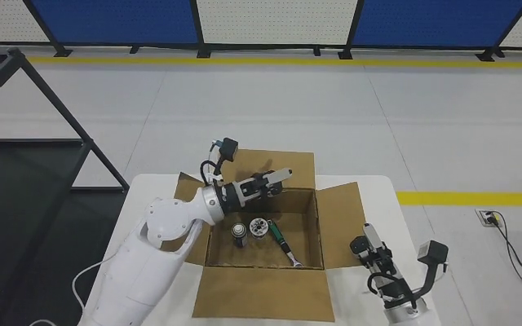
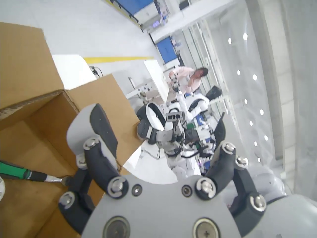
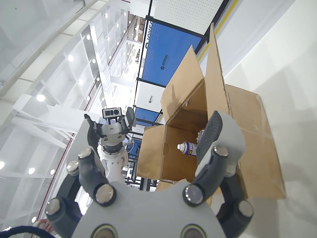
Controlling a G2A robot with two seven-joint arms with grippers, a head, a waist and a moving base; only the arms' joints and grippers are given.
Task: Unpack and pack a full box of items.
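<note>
An open cardboard box (image 1: 261, 277) stands on the white table (image 1: 379, 204) with its four flaps spread out. Inside lie a spray can (image 1: 239, 235), a round white part (image 1: 258, 227) and a green-handled tool (image 1: 282, 240). My left gripper (image 1: 277, 178) hovers over the box's far edge, open and holding nothing. The left wrist view has that gripper (image 2: 161, 130) above the box wall (image 2: 37, 130) and the green tool (image 2: 14, 170). Right of the box, my right gripper (image 1: 369, 238) is open and empty. In the right wrist view it (image 3: 151, 130) faces the box (image 3: 247, 134) and the spray can (image 3: 185, 147).
A black metal frame (image 1: 49, 114) stands left of the table. The right flap (image 1: 342, 224) lies between my right gripper and the box opening. The table's bare strips run along both sides of the box. A yellow floor line (image 1: 457, 198) runs beyond the table.
</note>
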